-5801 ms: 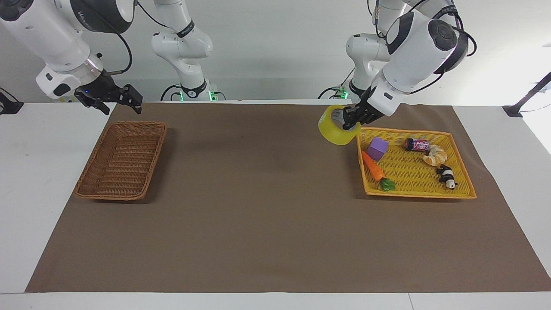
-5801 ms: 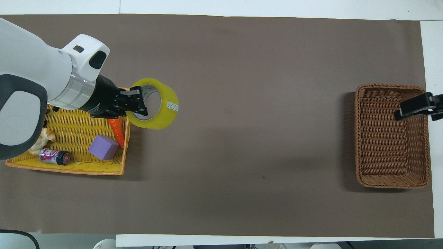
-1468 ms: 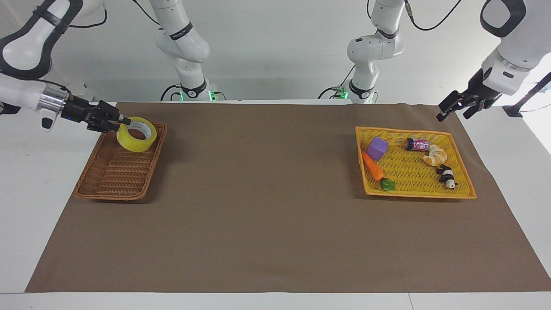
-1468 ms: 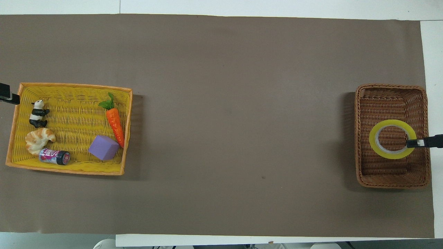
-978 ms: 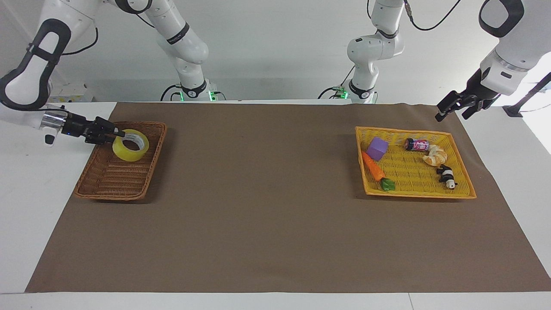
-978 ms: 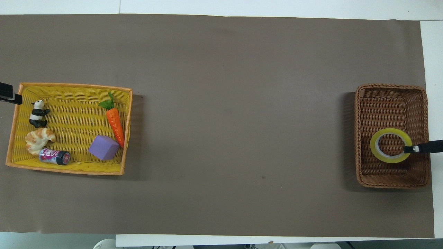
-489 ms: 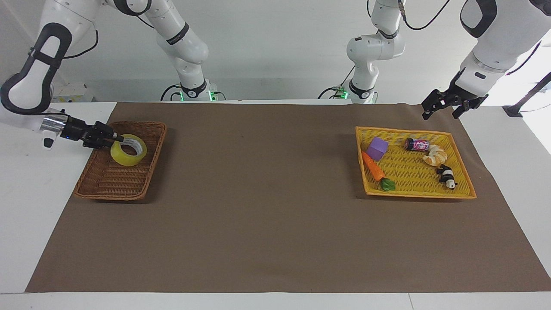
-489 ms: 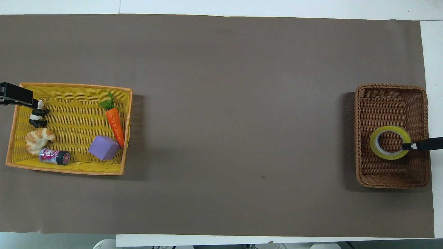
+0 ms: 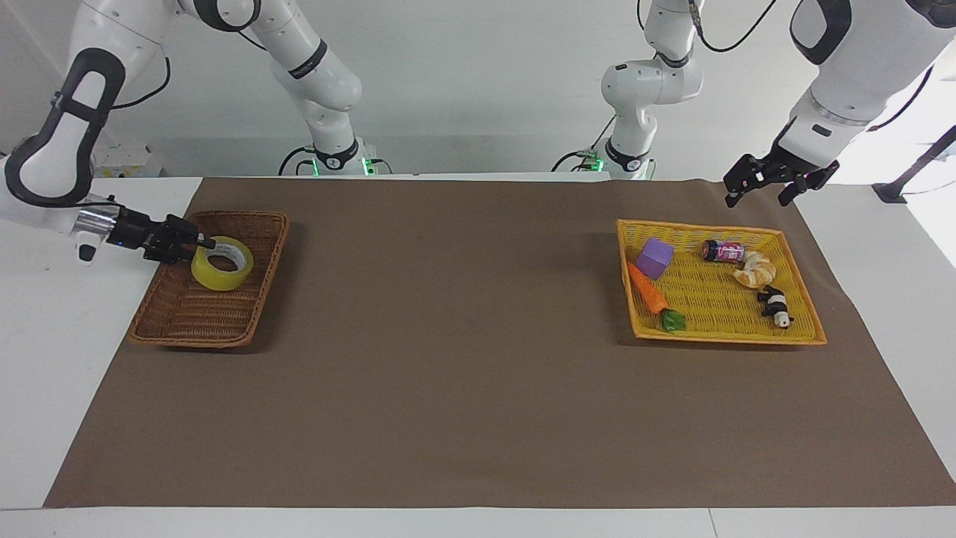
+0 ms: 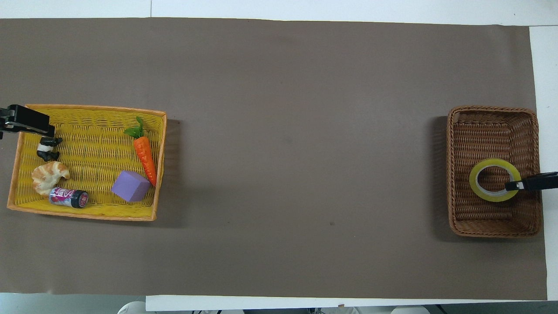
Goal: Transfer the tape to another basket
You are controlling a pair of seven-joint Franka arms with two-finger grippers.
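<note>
Change: we see the tape [image 9: 222, 263] lowered since a moment ago into the basket [image 9: 258, 278], at its end nearest the robots; placement near complete | Right gripper [image 9: 196, 243]: opening at the tape's wall, releasing it | Left gripper [image 9: 763, 181]: waits over the mat's corner beside the yellow tray [image 9: 728, 339], fingers spread, empty

Two white glossy arms with rounded segments, black bands at the joints, black oval insets on the upper links, thin black cables looping beside them, silver wrist rings, black left gripper [image 9: 772, 181] and right gripper [image 9: 196, 244], green lights at both bases
</note>
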